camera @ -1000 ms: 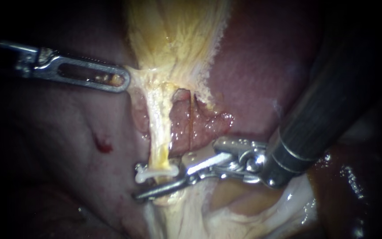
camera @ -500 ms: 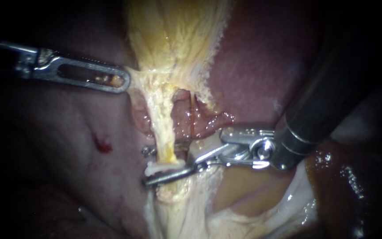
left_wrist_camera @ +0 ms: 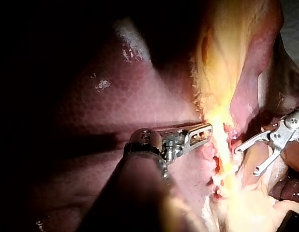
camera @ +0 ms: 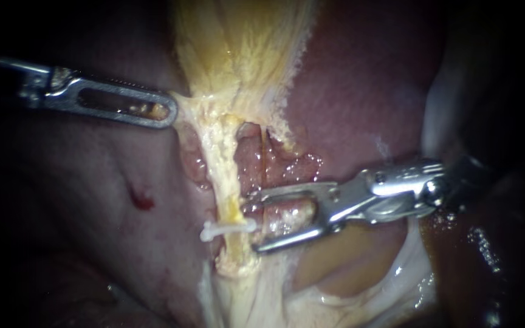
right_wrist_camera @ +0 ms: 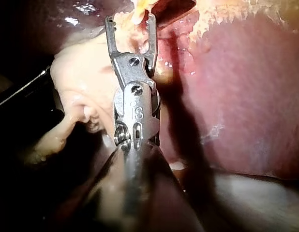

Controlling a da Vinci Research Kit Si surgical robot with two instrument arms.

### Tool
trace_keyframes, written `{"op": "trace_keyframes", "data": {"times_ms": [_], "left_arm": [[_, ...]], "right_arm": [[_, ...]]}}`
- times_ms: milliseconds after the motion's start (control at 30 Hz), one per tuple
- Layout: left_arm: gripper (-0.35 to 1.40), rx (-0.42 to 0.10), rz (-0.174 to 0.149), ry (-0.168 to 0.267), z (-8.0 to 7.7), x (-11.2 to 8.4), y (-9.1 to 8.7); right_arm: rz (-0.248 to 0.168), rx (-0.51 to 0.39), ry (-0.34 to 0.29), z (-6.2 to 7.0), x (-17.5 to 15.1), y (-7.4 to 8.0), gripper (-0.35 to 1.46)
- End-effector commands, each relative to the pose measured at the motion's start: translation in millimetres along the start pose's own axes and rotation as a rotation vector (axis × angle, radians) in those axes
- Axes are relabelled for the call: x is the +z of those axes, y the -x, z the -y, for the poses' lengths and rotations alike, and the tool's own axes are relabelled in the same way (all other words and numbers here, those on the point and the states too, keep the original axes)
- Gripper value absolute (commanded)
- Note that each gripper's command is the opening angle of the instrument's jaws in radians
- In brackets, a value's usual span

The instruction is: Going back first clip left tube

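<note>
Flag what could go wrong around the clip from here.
The open right instrument sits close beside the white clip on the tube; a sideways drift could snag and loosen it. The left instrument is shut on the gallbladder, stretching the thin tube; extra pull might tear it.

No legible text, label, brand, number or sign appears on the tissue in any view. The silver metal wrist of the right instrument (right_wrist_camera: 130,29) bears small stamped marks in the right wrist view. One of them reads as an 'S'.
</note>
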Motion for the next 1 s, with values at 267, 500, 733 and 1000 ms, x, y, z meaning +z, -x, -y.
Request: {"op": "trace_keyframes", "data": {"times_ms": [267, 500, 733, 1000], "left_arm": [[-0.35, 0.0, 0.0, 0.0, 0.0, 0.0, 0.0], [-0.35, 0.001, -0.001, -0.002, 0.0, 0.1, -0.1], [-0.35, 0.004, -0.004, -0.006, 0.0, 0.8, -0.6], [-0.35, 0.015, -0.026, -0.009, -0.1, 4.3, -2.2]], "right_arm": [[-0.007, -0.036, 0.026, 0.1, -5.7, -3.3, 0.5], [-0.008, -0.042, 0.034, 0.1, -7.5, -4.1, 0.5], [-0.008, -0.042, 0.033, 0.2, -7.5, -4.1, 0.5], [-0.008, -0.043, 0.033, 0.2, -7.6, -4.1, 0.5]]}}
